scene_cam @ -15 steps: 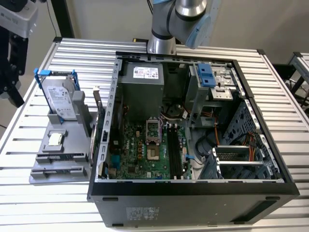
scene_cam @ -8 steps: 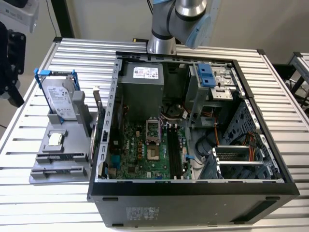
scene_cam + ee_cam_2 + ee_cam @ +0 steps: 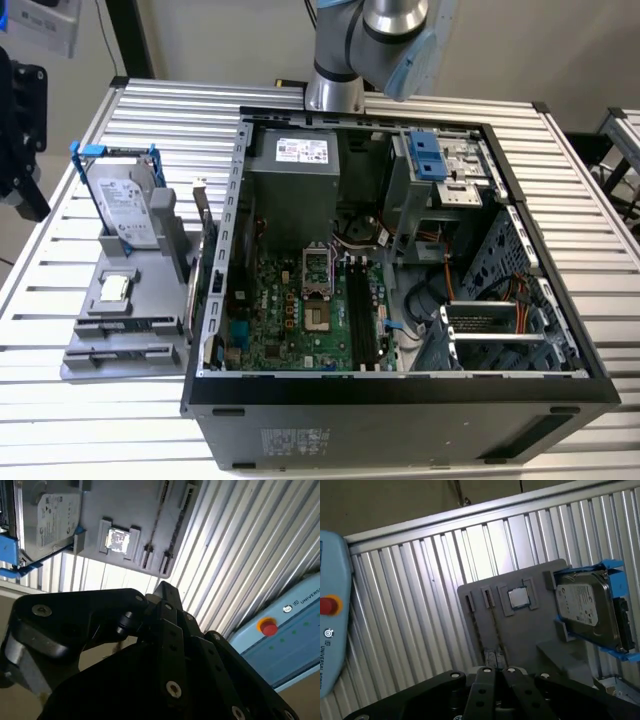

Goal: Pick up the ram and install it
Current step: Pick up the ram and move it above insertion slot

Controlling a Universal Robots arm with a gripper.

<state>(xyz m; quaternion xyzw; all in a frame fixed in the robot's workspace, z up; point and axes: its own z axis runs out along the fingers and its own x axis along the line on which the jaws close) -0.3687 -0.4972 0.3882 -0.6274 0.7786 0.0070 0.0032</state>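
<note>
Approach for the pick: gripper (image 3: 495,670) hangs clear of the tray (image 3: 530,630), ram (image 3: 494,625) untouched in its slot by the tray's edge, claw's closed, grasp wants square alignment

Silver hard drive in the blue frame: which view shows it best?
The first wrist view: the silver hard drive in its blue frame is almost whole there, its labelled face toward the camera. The exterior view shows it standing upright on the grey plastic holder. The second wrist view cuts it off at the picture's edge.
</note>
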